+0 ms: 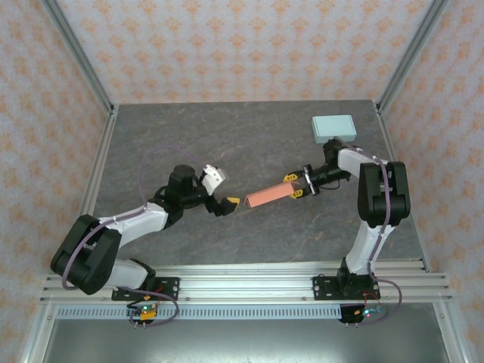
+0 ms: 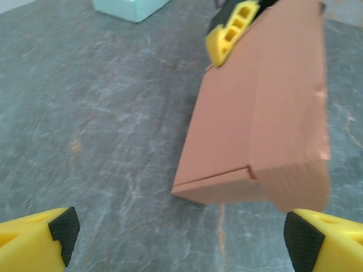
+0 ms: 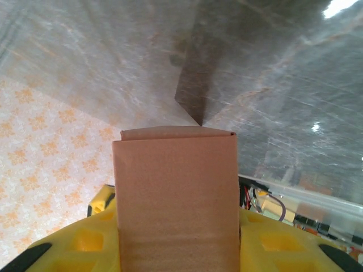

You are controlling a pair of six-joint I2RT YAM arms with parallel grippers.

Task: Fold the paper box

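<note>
Bench [image 1: 227, 136]: dark grey, stone-patterned surface, enclosed by walls papered in an orange floral print. The task's thing, a terracotta-coloured paper box [image 1: 266, 195] folded into a long, narrow, flat-sided form, lies near the middle of the bench, slightly right of centre, running from lower left to upper right in the top view. The right tool [image 1: 291, 187] is pinching the paper box at its right-hand end. On the right wrist view the yellow fingers [image 3: 85, 243] press against both side faces and the box extends straight out from between them. Its far end sits over a dark shadow on the bench, and whether that end touches the surface cannot be told. The left tool [image 1: 227, 204] is spread wide and holds nothing. It sits just beside the free left end of the box, facing it and not touching it. On the left wrist view the two black pads [image 2: 62, 229] stand at opposite lower corners of the frame, with the box end between and beyond them. That end shows a closed flap seam and a slightly crumpled right edge. A pale blue box [image 1: 333, 127], rectangular, rests at the far right of the bench, well apart from the paper box.
</note>
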